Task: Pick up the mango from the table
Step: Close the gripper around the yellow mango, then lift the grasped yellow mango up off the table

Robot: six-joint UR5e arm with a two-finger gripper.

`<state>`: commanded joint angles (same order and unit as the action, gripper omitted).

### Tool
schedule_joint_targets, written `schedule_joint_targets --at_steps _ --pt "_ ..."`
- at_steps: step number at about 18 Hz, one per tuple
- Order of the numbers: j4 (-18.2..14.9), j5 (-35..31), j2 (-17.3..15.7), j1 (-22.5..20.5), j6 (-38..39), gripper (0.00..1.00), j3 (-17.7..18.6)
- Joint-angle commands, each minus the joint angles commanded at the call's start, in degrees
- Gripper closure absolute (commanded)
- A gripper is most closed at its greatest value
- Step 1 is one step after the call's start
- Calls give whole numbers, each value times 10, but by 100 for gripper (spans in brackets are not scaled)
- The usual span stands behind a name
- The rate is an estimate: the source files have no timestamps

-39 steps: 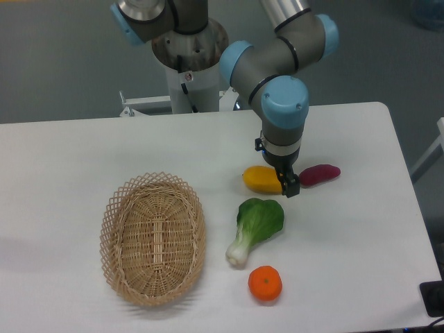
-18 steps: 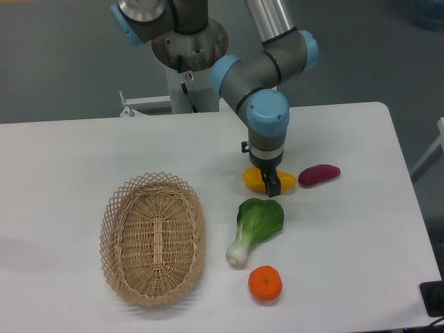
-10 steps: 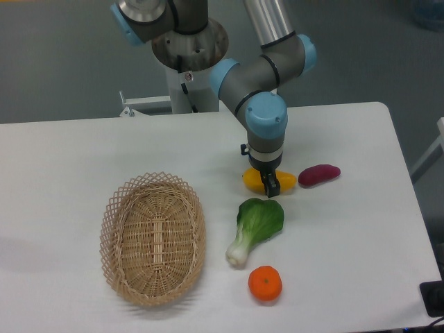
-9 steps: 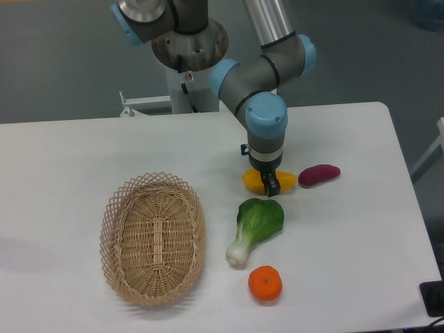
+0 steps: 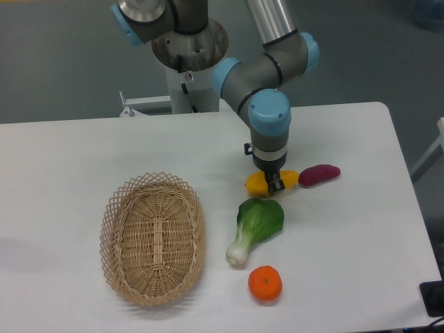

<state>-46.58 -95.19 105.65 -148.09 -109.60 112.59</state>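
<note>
On the white table (image 5: 83, 152), toward its right half, the mango (image 5: 258, 183) lies with its length running left to right, its yellow body showing on both sides of the gripper (image 5: 275, 183). The gripper points straight down from the arm's blue-capped wrist and its dark fingers sit over the middle of the fruit, closed against it front and back as far as the single fixed view shows. Whether the mango rests on the tabletop or is raised just off it cannot be told from this angle.

Just to the right of the mango, nearly touching its pointed end, lies a magenta-purple oblong piece (image 5: 319, 174). Just in front of the mango sits a bok choy (image 5: 255, 228), its green leaf toward the gripper and its pale stalk angled down to the left. Near the stalk's end, closer to the front edge, is a round tangerine (image 5: 265, 284). Well apart on the left stands an oval wicker basket (image 5: 152, 238) with an open lattice rim. The arm's base column (image 5: 189, 66) rises behind the table's far edge.
</note>
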Motion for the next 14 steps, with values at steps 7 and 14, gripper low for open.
schedule_joint_targets --at_steps 7,14 --pt "-55 12 -33 6 72 45 -69" --pt "-105 127 -42 -4 192 45 -152"
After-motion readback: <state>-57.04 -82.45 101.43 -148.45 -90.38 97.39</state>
